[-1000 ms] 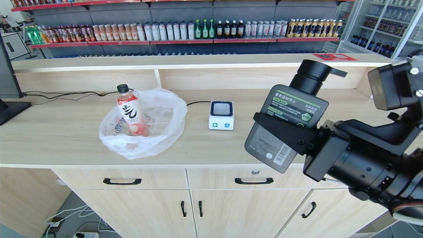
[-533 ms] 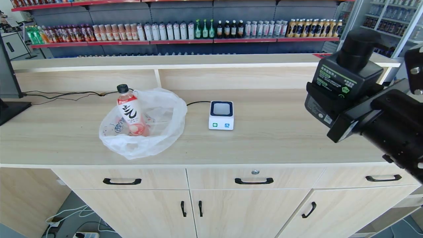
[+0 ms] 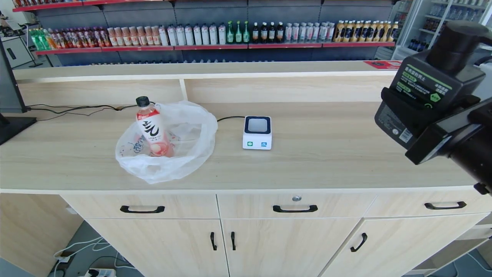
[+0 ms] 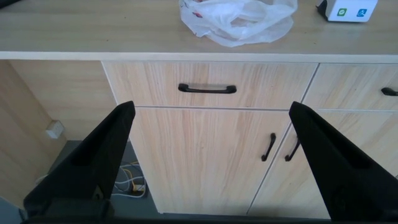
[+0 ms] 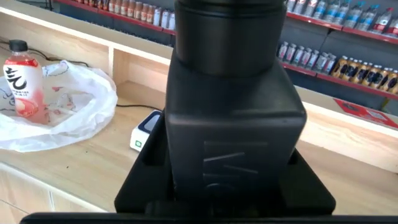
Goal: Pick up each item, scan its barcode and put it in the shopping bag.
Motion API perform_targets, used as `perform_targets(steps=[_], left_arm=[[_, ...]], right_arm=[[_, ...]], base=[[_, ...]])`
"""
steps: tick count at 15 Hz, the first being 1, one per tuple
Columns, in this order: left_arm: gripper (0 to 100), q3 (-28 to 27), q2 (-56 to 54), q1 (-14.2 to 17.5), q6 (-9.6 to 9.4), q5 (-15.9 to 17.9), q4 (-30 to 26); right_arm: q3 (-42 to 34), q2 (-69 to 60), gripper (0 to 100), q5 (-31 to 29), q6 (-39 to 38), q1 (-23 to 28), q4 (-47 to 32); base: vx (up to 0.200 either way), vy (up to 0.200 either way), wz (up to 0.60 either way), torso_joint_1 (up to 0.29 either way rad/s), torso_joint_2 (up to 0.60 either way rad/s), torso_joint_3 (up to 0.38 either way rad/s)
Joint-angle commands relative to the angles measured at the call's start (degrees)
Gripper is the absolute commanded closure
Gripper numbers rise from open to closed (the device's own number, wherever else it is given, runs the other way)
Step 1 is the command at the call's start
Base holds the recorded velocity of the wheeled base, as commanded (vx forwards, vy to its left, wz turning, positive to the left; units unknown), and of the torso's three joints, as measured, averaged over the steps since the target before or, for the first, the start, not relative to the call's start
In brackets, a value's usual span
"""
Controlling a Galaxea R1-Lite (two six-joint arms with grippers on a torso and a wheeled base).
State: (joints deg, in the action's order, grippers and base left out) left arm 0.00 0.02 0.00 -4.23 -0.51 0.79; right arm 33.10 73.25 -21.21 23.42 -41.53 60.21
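Observation:
A dark grey pump bottle (image 3: 426, 90) hangs high above the counter's right end, held leaning, pump up, with my right gripper (image 3: 417, 115) shut on its body; up close the bottle (image 5: 233, 143) sits between the black fingers (image 5: 140, 180). The white shopping bag (image 3: 169, 146) lies on the counter left of centre with a pink drink bottle (image 3: 152, 129) standing in it, also seen as bag (image 5: 62, 118) and bottle (image 5: 23, 84). The white barcode scanner (image 3: 257, 132) sits mid-counter. My left gripper (image 4: 208, 162) hangs open below the counter edge, facing a drawer, with nothing between its fingers.
The wooden counter (image 3: 307, 165) has a raised back ledge. A scanner cable (image 3: 230, 118) runs behind the bag. A dark monitor base (image 3: 11, 125) stands at the far left. Drawers and cabinet doors (image 3: 230, 231) face me below. Shelves of bottles (image 3: 215, 34) line the back wall.
My right gripper has carried the pump bottle from low over the counter's front right up and to the right, turning it. The bag, drink bottle and scanner have stayed put.

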Motion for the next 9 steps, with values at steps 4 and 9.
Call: perform_targets(steps=[4, 9], left_arm=[[0, 0.00, -0.02, 0.00, 0.01, -0.02, 0.09], [0, 0.00, -0.02, 0.00, 0.45, -0.02, 0.35]], right_arm=[[-2.51, -4.43, 100, -1.02, -2.15, 1.81, 0.00], [-1.19, -4.70, 100, -0.67, -4.43, 4.09, -0.27]], base=[[0.000, 0.000, 0.00, 0.000, 0.00, 0.000], [0.000, 0.200, 0.00, 0.006, 0.01, 0.003]])
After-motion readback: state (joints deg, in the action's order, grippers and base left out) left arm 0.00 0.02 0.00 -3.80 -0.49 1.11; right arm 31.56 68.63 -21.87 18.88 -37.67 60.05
